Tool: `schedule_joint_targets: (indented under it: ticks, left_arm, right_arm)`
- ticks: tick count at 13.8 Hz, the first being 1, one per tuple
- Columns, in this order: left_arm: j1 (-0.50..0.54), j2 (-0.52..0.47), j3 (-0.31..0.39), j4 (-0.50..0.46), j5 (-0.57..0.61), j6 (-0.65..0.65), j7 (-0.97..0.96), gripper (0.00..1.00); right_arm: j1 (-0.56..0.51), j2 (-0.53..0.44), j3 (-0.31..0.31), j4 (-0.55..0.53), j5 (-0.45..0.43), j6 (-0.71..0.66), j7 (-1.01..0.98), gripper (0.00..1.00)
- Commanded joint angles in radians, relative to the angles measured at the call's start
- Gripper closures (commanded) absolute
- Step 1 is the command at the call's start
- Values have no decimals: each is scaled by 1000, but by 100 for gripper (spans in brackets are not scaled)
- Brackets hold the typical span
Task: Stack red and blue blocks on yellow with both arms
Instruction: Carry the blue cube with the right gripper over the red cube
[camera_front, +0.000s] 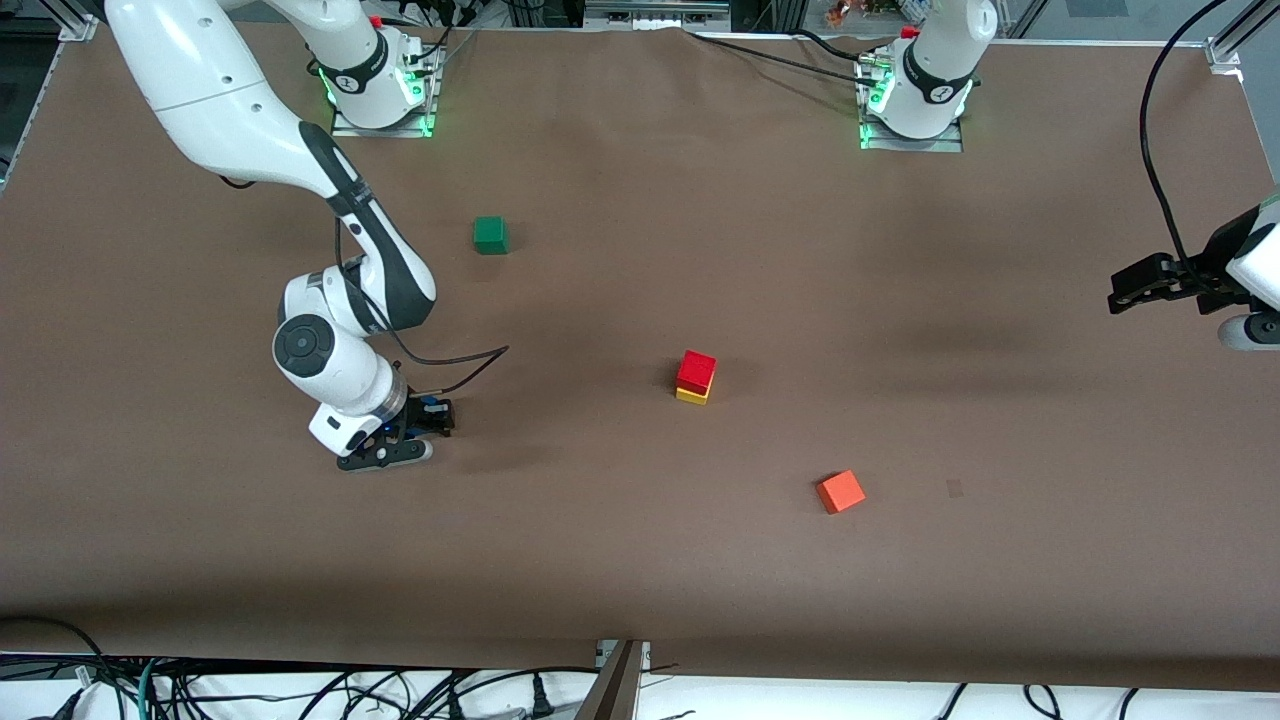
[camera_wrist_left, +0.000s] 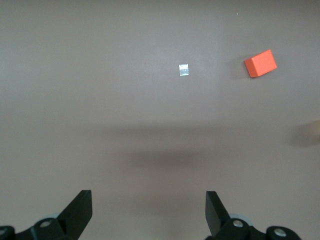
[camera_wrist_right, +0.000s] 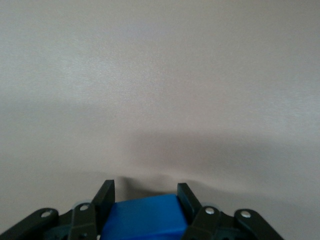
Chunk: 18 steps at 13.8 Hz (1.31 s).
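The red block (camera_front: 697, 370) sits on top of the yellow cube (camera_front: 691, 394) near the middle of the table. Toward the right arm's end, my right gripper (camera_front: 432, 418) is down at the table and shut on the blue block (camera_wrist_right: 145, 218), whose sides its two fingers press. In the front view only a sliver of the blue block (camera_front: 433, 404) shows between the black fingers. My left gripper (camera_front: 1135, 287) hangs open over the left arm's end of the table with nothing between its fingers (camera_wrist_left: 80, 212). That arm waits.
A green cube (camera_front: 490, 235) lies closer to the robots' bases. An orange cube (camera_front: 840, 491), also in the left wrist view (camera_wrist_left: 260, 63), lies nearer to the front camera than the stack. A small pale mark (camera_wrist_left: 184, 70) is on the brown table cover.
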Motion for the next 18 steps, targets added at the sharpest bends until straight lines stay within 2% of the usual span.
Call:
schedule_joint_targets:
  ticks: [1, 5, 8, 10, 13, 16, 17, 18]
  left_arm:
    - [-2, 20, 1, 31, -18, -8, -3, 0]
    - [-2, 20, 1, 31, -18, -8, -3, 0]
    - [-2, 20, 1, 31, -18, -8, -3, 0]
    - [-3, 20, 1, 31, -18, -8, -3, 0]
    - [-2, 20, 1, 31, -18, -8, -1, 0]
    - [0, 20, 1, 31, -18, -8, -1, 0]
    - [0, 20, 1, 31, -18, -8, -1, 0]
    - [0, 20, 1, 31, -18, -8, -1, 0]
  right_arm:
    - [-9, -35, 50, 84, 2, -161, 33, 98]
    - [98, -22, 70, 326, -1, -457, 240, 98]
    - [182, -13, 71, 432, 1, -536, 413, 98]
    - [251, -2, 71, 485, 1, -537, 545, 98]
    - [381, 71, 67, 615, -4, -524, 758, 98]
    - [466, 137, 62, 669, -13, -412, 875, 98]
    - [500, 157, 46, 669, -16, -360, 903, 98]
    - [544, 177, 0, 671, -21, -312, 929, 98]
